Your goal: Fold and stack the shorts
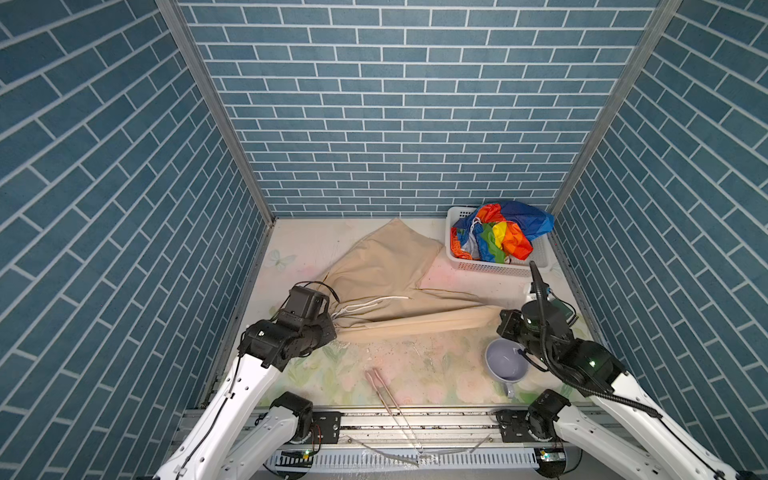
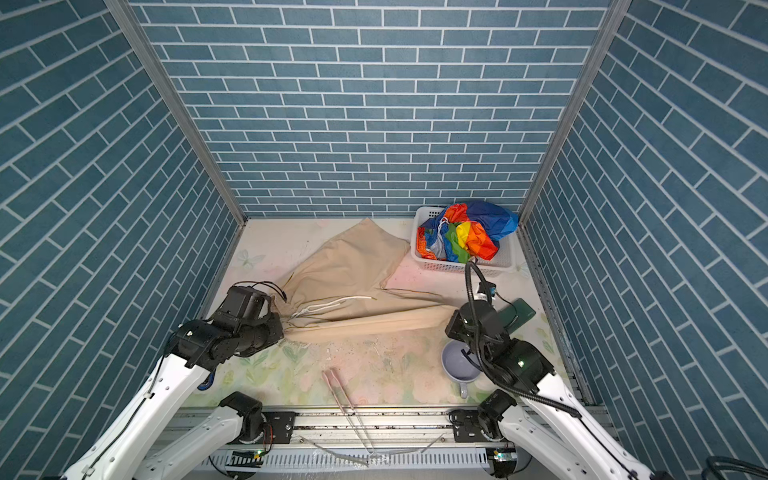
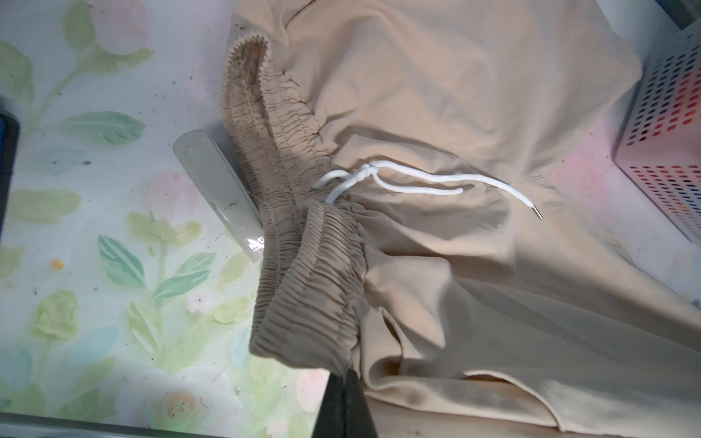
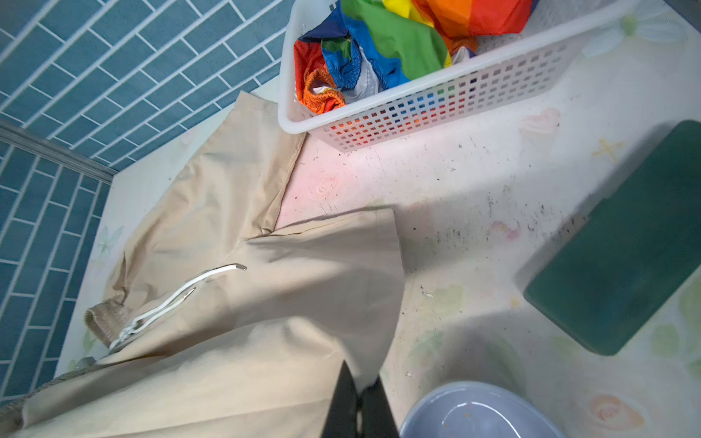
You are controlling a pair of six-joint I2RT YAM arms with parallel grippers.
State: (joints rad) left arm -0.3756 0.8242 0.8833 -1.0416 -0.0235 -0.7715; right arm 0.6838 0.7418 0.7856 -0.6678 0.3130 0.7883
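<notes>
The beige shorts [image 1: 386, 266] [image 2: 353, 266] lie spread on the flowered mat, with a white drawstring [image 3: 417, 182] on top. My left gripper [image 3: 345, 373] is shut on their gathered elastic waistband [image 3: 303, 288] at the left. My right gripper [image 4: 358, 383] is shut on a leg hem of the beige shorts [image 4: 227, 265] at the right. A fold of cloth runs between the two grippers. The rainbow-striped shorts [image 1: 505, 235] [image 2: 469, 232] [image 4: 398, 38] lie crumpled in the white basket [image 1: 490, 268] [image 2: 457, 268] at the back right.
A lilac mug [image 1: 505, 363] [image 4: 474, 413] stands right beside my right gripper. A dark green case [image 4: 622, 242] [image 2: 517, 313] lies by the right wall. Pink tongs [image 1: 384, 388] lie at the front edge. A clear plastic piece [image 3: 220, 197] sits against the waistband. Brick walls close three sides.
</notes>
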